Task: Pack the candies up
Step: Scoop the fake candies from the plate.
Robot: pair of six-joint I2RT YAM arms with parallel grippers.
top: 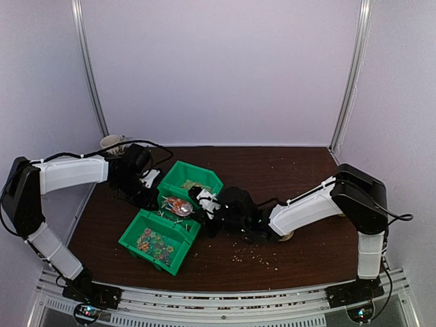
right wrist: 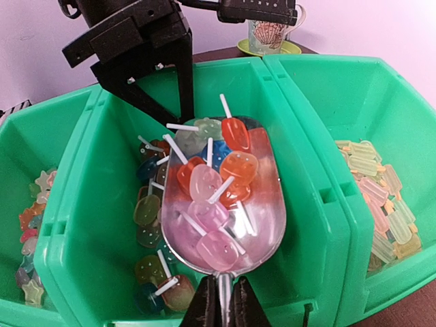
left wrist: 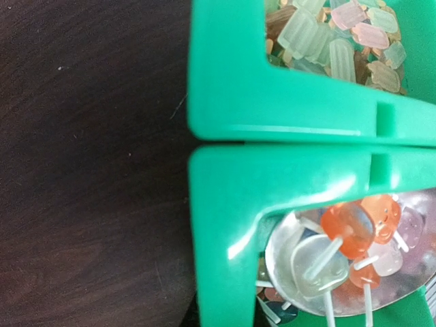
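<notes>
My right gripper is shut on the handle of a metal scoop. The scoop is heaped with lollipop candies in orange, red and pink, and it hangs over the middle green bin. More lollipop candies lie in that bin. The left bin holds star candies; the right bin holds pale ice-pop candies. My left gripper stands at the middle bin's far rim with its jaws closed on it. The left wrist view shows bin walls and the scoop.
A shell-patterned cup on a saucer stands at the table's back left. Pale crumbs are scattered on the dark table in front of the right arm. Metal frame posts rise at the back corners.
</notes>
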